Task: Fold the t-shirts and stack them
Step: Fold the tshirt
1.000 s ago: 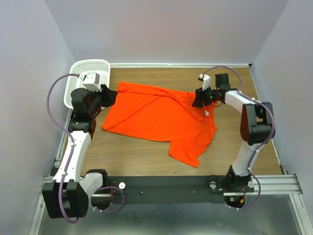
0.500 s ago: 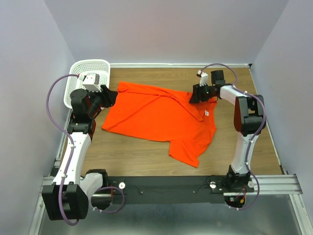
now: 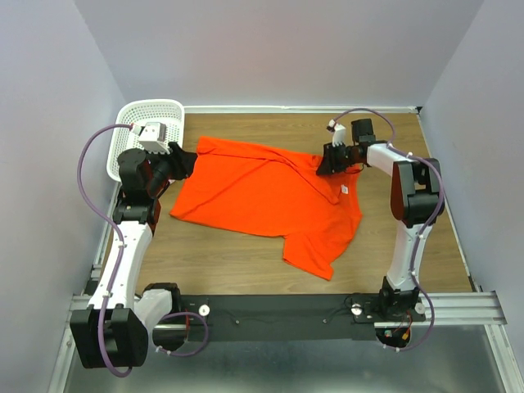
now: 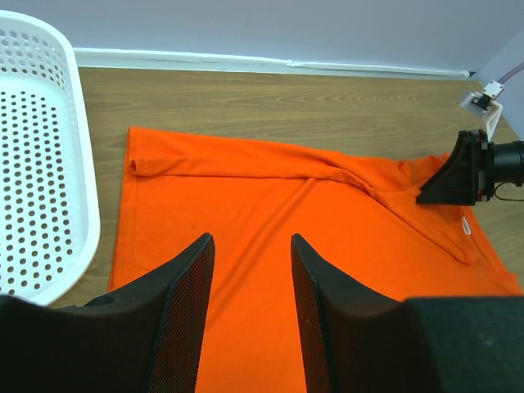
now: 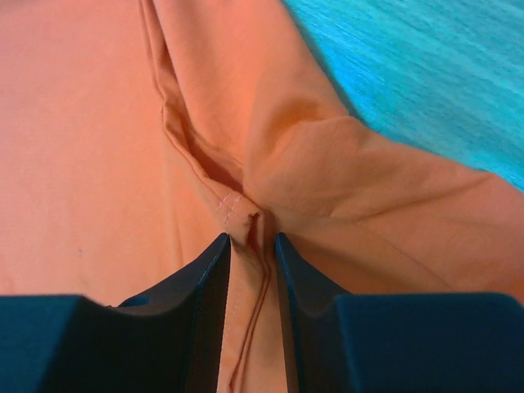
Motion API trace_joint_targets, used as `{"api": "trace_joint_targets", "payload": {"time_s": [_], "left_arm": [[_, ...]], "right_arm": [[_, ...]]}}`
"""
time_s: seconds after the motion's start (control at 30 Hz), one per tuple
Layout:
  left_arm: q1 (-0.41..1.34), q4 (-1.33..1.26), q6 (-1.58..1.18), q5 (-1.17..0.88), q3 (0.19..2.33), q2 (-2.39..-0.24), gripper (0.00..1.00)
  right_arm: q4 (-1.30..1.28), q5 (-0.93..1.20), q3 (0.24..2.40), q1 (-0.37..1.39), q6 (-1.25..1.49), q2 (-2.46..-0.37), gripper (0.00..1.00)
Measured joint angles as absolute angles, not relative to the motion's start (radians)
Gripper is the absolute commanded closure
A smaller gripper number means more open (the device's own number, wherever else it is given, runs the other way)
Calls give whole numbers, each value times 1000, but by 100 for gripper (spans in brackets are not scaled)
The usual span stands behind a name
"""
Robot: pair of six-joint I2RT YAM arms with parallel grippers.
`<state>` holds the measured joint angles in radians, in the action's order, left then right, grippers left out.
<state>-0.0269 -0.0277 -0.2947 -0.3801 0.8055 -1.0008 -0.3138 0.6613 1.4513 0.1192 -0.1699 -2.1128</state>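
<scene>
One bright orange-red t-shirt point(image 3: 262, 196) lies spread and partly rumpled on the wooden table, with a small white tag point(image 3: 345, 189) near its right side. My right gripper point(image 3: 323, 166) sits low at the shirt's far right corner. In the right wrist view its part-open jaws point(image 5: 251, 239) have a stitched fold of the t-shirt point(image 5: 98, 164) between them. My left gripper point(image 3: 190, 161) hovers over the shirt's left edge. In the left wrist view the left gripper point(image 4: 252, 241) stands open, with flat fabric point(image 4: 270, 213) showing below the gap and nothing gripped.
A white perforated basket point(image 3: 147, 110) stands at the far left corner, close beside the left arm, and fills the left edge of the left wrist view point(image 4: 49, 164). Walls close the table at the back and sides. Bare wood point(image 3: 229, 262) lies in front of the shirt.
The right gripper has moved a little to the left and down onto the shirt's corner, and its jaws have partly closed around a fold of fabric. The left arm has not moved.
</scene>
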Motion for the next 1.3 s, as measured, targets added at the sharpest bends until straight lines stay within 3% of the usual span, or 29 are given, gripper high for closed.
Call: {"api": "trace_joint_targets", "payload": {"time_s": [0.23, 1.3], "left_arm": [[-27, -28, -295, -380, 805, -1002, 49], [-27, -28, -295, -381, 805, -1011, 49]], "right_arm": [[-324, 632, 1444, 122, -177, -2086, 55], [-343, 611, 1482, 145, -161, -2094, 60]]}}
